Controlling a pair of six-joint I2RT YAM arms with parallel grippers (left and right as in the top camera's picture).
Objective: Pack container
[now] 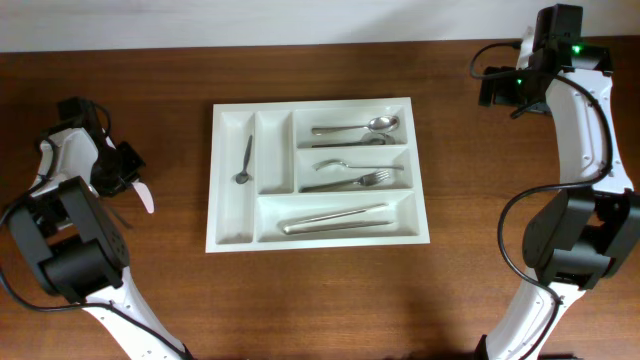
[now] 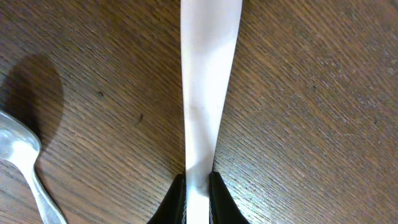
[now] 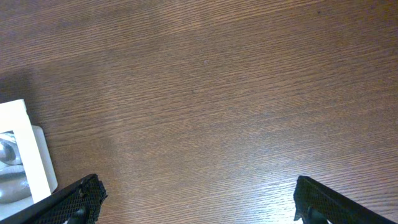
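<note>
Container (image 1: 232,222) lies flat at the middle of the table (image 1: 320,300), long sides parallel to the near edge, well apart from both arms.

Risks, as I judge them:
- The left gripper (image 2: 198,182) pinches the white utensil (image 2: 208,93) partway along. Either free end could swing or slip in the carry.
- A tilted piece may catch the rim or a divider and land across two compartments.
- A metal spoon (image 2: 22,155) lies on the table near the held piece, so a low sweep could knock it.
- I cannot tell whether the white piece is a knife, fork or spoon, so the right compartment for it is uncertain.

Look of the container: white, rectangular, raised rim, five compartments.
- Two narrow ones run near-to-far on the side toward the table's left edge. The outer holds a small spoon (image 1: 243,160); the inner looks empty.
- Three long ones fill the rest: spoons (image 1: 355,128) farthest, forks (image 1: 350,175) in the middle, knives (image 1: 335,218) nearest.
- All the pieces are metal and lie lengthwise, none across a divider.

Outward:
- The left gripper is near the table's left edge, jaws closed tight on the white utensil.
- The right gripper (image 3: 198,190) is toward the far right corner, jaws spread wide with nothing between them and bare wood below. A corner of the container shows at the left edge of its wrist view.
</note>
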